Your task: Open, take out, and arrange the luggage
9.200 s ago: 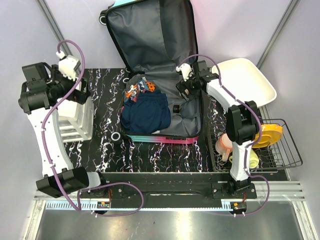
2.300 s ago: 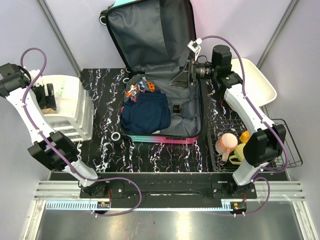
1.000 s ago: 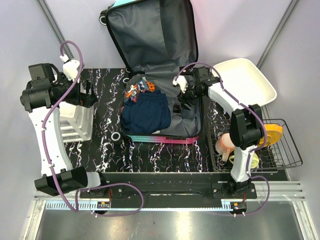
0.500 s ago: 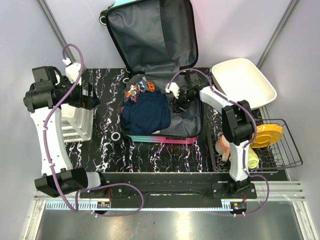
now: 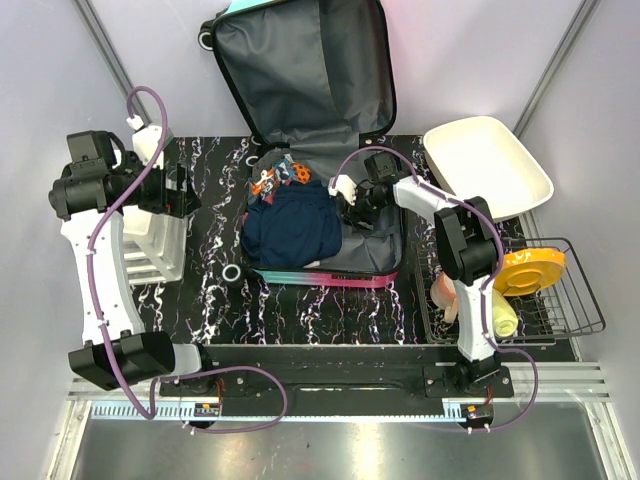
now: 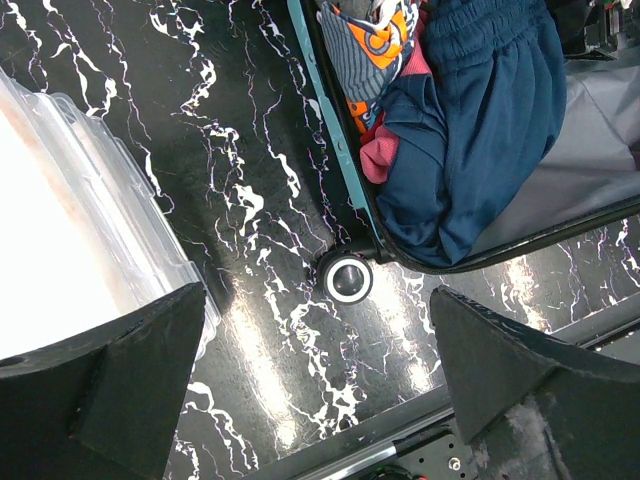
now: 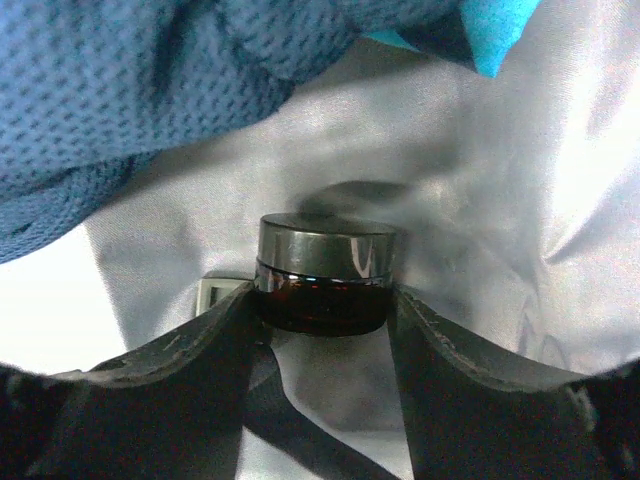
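**Open luggage and both hands.** The luggage point(image 5: 300, 80) sits mid-rear on the counter point(image 5: 300, 310). Its long axis runs left to right, wheeled end pointing left, and the lid is raised on the far hinge. The left hand point(image 5: 180, 190) is spread wide above the counter's left. The right hand point(image 7: 322, 305), inside the base shell, is partly open around a small dark jar point(image 7: 325, 255). A white tag point(image 7: 222, 292), perhaps a label, is too small to read.

My right gripper point(image 5: 351, 206) has swung inward off the rim of the luggage point(image 5: 300, 80), dropped inside it, and reached around a small dark jar point(image 7: 323, 272) now between its partly open fingers. My left gripper point(image 5: 178, 190) came back in from far left.
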`<move>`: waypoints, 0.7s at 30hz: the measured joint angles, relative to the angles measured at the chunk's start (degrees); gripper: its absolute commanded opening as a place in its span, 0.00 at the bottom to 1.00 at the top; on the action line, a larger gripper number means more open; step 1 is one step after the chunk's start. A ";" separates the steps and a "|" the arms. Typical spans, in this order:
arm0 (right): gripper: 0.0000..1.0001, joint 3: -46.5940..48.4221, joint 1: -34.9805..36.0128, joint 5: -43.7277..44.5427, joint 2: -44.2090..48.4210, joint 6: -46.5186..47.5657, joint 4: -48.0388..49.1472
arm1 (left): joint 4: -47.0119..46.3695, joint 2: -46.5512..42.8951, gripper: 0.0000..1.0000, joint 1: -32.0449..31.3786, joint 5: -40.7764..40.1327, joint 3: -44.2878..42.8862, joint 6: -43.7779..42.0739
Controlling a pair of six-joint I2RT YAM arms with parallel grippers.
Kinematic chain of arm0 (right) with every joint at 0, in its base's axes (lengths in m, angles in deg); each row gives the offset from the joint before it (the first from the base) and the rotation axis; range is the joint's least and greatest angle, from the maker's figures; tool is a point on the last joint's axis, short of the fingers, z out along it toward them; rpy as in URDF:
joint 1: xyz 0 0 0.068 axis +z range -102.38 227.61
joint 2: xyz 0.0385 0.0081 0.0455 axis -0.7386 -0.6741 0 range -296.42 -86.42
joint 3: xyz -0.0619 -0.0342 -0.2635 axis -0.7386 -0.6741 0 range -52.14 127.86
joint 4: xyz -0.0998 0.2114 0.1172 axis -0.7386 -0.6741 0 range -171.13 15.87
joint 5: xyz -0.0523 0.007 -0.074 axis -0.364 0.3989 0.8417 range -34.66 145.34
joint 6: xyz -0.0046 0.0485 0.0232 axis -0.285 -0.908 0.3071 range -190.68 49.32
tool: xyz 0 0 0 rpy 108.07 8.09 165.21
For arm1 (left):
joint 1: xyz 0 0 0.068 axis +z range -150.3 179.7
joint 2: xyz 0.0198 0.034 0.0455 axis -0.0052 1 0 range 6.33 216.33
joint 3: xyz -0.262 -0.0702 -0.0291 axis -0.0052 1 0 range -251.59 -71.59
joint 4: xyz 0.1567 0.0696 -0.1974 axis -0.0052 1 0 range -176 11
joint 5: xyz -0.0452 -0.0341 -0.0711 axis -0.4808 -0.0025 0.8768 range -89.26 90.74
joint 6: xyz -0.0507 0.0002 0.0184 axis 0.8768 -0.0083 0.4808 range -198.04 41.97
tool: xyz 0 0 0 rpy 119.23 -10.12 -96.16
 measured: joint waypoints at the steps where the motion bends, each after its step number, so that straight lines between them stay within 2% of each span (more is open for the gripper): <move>1: 0.68 0.04 0.00 0.11 -0.02 -0.04 0.00 | -0.07 0.11 0.99 0.00 0.00 0.00 0.02; 2: 0.73 0.11 0.00 0.17 -0.04 -0.20 0.02 | -0.17 0.20 0.99 -0.02 0.04 0.00 0.17; 7: 0.77 0.42 0.00 0.26 -0.11 -1.03 0.87 | -0.37 0.44 0.99 -0.02 0.55 0.00 0.52; 11: 0.67 1.07 0.00 0.24 -0.39 -1.90 0.98 | -0.42 0.44 0.99 -0.02 0.85 0.00 0.94; 16: 0.48 1.62 0.00 0.09 -0.59 -3.06 1.07 | -0.50 0.44 0.99 -0.07 0.92 0.00 1.25; 21: 0.41 1.62 0.00 0.00 -0.59 -3.19 1.22 | -0.79 0.44 0.99 -0.17 1.44 0.00 1.25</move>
